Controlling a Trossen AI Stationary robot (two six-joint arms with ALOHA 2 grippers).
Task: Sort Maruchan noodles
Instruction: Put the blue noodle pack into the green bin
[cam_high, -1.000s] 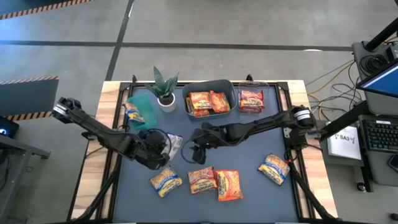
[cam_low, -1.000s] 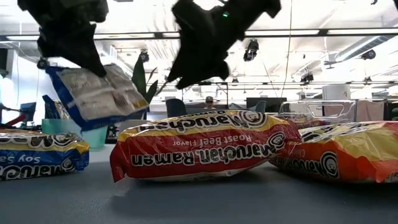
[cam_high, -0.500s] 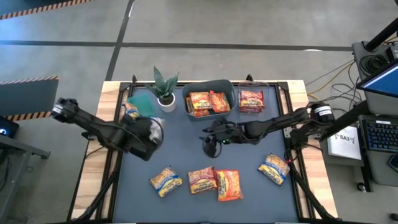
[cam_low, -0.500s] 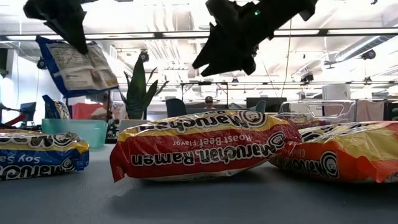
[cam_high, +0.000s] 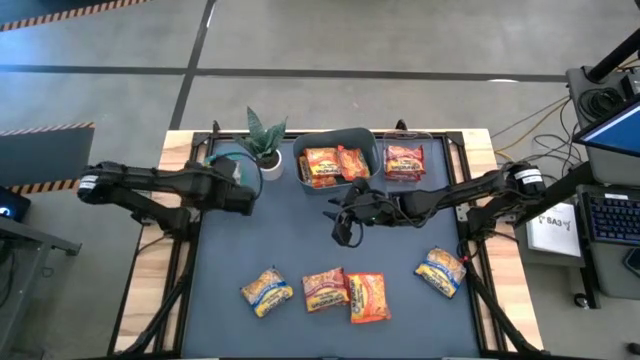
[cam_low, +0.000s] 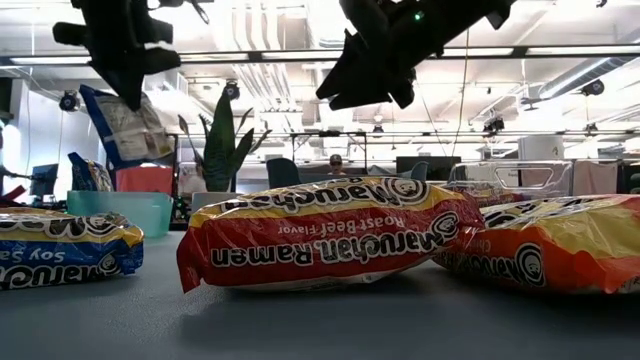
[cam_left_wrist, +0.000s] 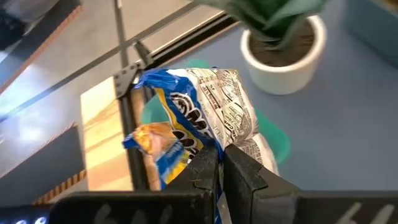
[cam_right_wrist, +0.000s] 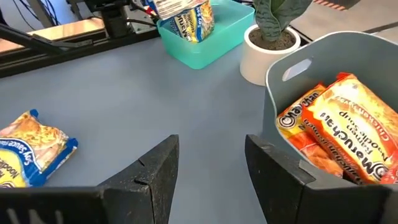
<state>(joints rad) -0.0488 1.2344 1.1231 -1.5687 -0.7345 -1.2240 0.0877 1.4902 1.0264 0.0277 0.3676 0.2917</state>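
High view shows sorting partly done: orange packets (cam_high: 335, 163) fill the grey bin (cam_high: 372, 145), while the left gripper (cam_high: 240, 196), jaws pinching a blue packet (cam_left_wrist: 205, 121), hangs by the teal bin (cam_high: 222, 160) at the table's far left. Four packets (cam_high: 345, 292) remain near the front edge; right gripper (cam_high: 343, 230) hovers mid-table, jaws spread.

Illumination is bright and even, supplied by ceiling fixtures (cam_low: 300, 55) (overexposed in the low view). Shadows on the desk (cam_high: 300, 240) are soft. Foreground packets (cam_low: 330, 235) appear slightly defocused; wrist views show mild blur.
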